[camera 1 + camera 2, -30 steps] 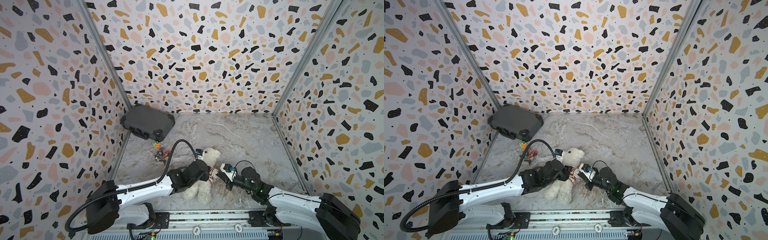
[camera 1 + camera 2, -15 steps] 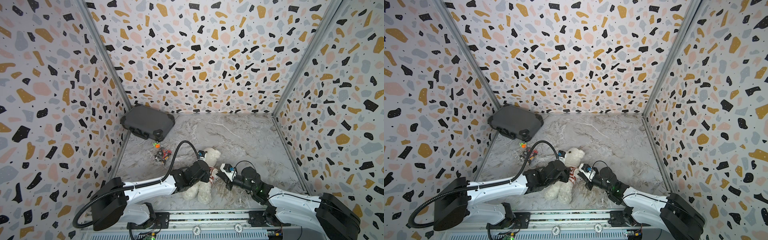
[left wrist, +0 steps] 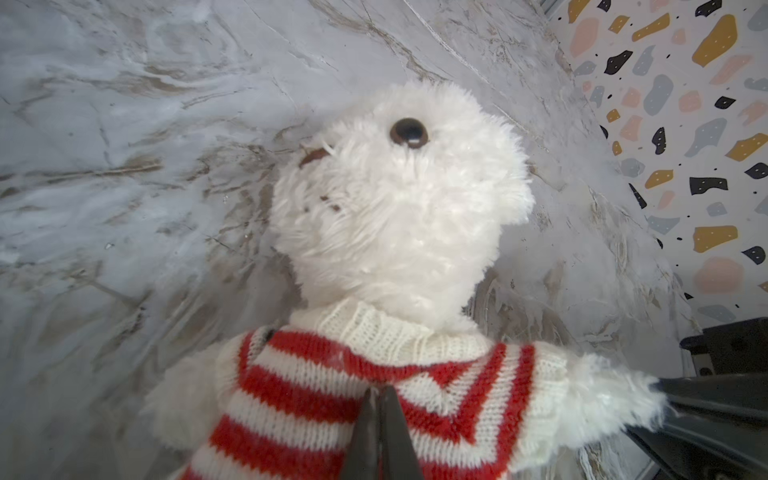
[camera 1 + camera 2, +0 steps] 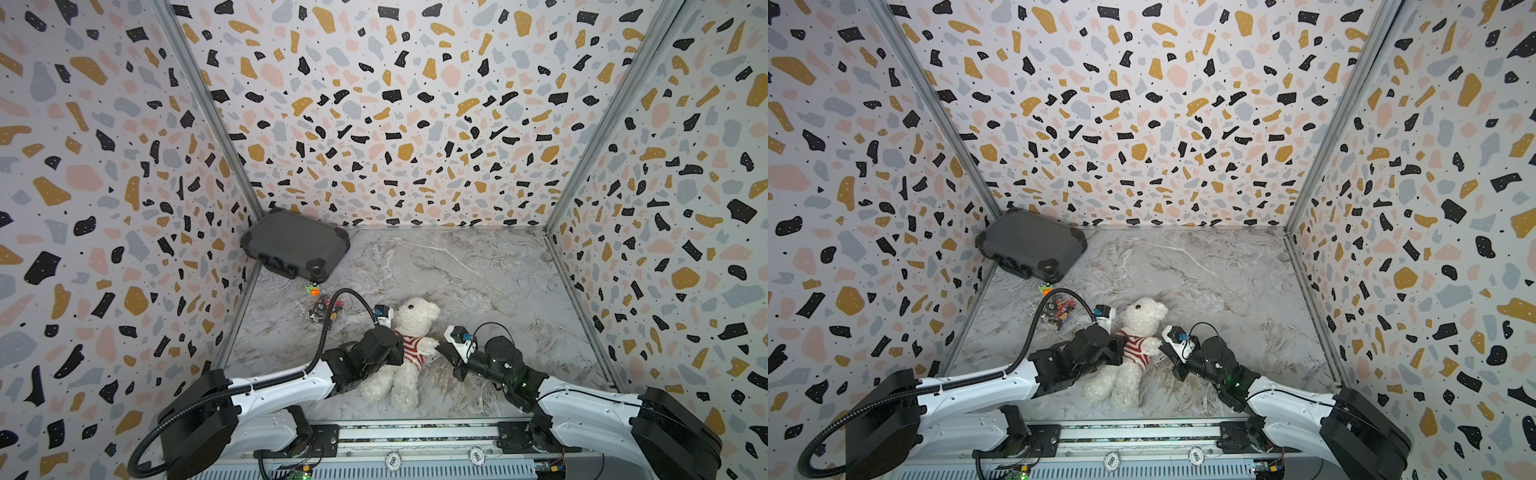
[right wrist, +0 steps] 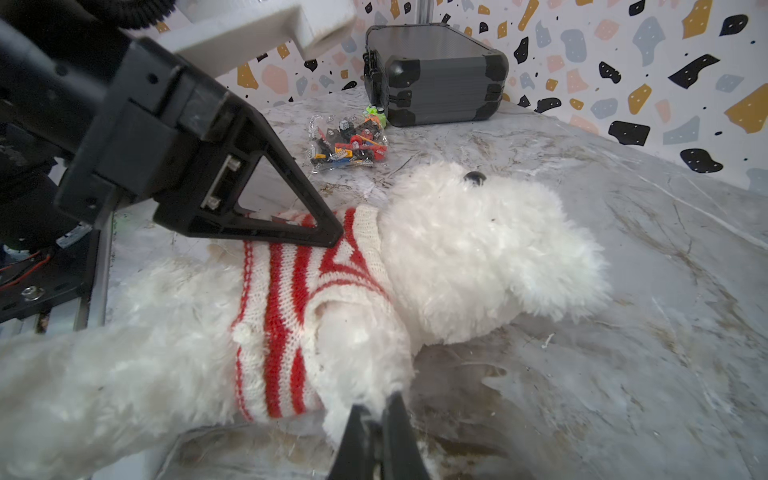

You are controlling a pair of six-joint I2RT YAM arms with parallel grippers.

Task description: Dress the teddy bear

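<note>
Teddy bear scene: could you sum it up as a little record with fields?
bear: teddy bear on its back on the table, striped sweater on its torso
left gripper: shut, tips on the sweater's chest
right gripper: shut on the bear's paw
elsewhere: dark case, bag of small bricks

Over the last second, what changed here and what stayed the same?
The left fingers closed, pinching the striped sweater worn by the teddy bear. The right fingers stayed shut on the bear's paw; bear, grey case and bag of toy bricks kept their places.
</note>
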